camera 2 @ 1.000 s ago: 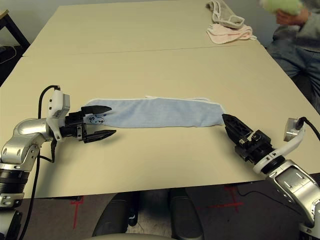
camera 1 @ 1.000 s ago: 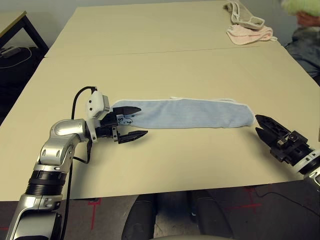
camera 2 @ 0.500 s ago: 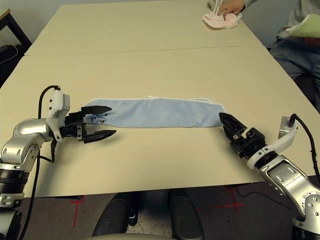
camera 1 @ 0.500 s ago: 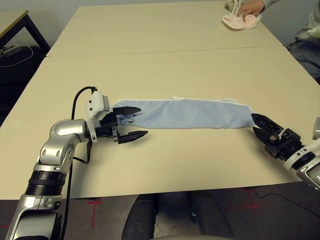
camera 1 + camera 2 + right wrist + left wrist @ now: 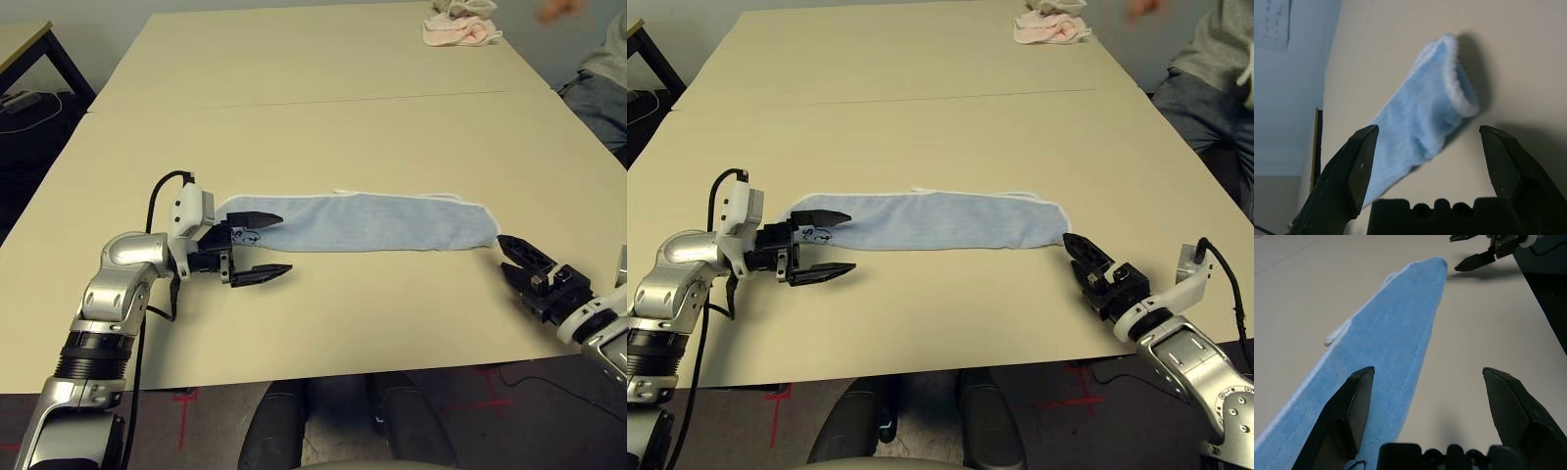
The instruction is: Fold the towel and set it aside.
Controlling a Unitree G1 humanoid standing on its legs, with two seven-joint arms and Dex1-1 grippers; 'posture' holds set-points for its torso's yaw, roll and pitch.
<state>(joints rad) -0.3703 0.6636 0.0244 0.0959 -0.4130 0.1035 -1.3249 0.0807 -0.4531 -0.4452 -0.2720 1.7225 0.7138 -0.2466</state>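
The towel (image 5: 362, 223), a light-blue cloth with white edging, lies as a long narrow strip across the near half of the table (image 5: 323, 137). My left gripper (image 5: 282, 245) is open at the strip's left end. Its far finger hangs above the printed corner and its near finger hangs above bare table. In the left wrist view the towel (image 5: 1396, 333) runs away from the open left gripper (image 5: 1427, 371) toward my right gripper (image 5: 1474, 254). The right gripper (image 5: 503, 253) stands open just off the towel's right end, not touching it. From the right wrist, the rolled end of the towel (image 5: 1425, 112) shows between the spread fingers.
A pink cloth (image 5: 458, 29) is bunched at the table's far right corner. A person (image 5: 598, 78) sits past the right edge, one blurred hand (image 5: 558, 10) raised near that cloth. A seam (image 5: 294, 101) crosses the table behind the towel.
The right gripper has come down slightly by the towel's right end. The person's hand pushed the pink cloth a little left and lifted off it. The left gripper has hardly moved.
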